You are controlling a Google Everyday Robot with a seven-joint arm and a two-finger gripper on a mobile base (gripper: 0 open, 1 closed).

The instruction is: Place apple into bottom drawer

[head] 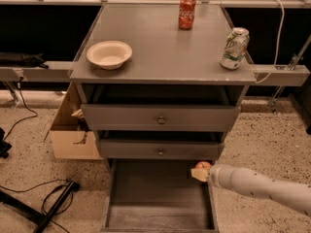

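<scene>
The small red-orange apple (203, 166) sits in the tip of my gripper (199, 173), which reaches in from the right on a white arm. The gripper is shut on the apple and holds it over the right rear corner of the bottom drawer (150, 193). That drawer is pulled out and shows a worn pale floor with nothing lying on it. The apple is just below the front of the middle drawer (159, 150).
On the grey cabinet top (160, 62) stand a red cola can (187, 12), a pale green can (234, 48) and a beige bowl (109, 54). The top drawer (160, 118) is slightly open. A cardboard box (73, 140) and cables (53, 203) lie to the left.
</scene>
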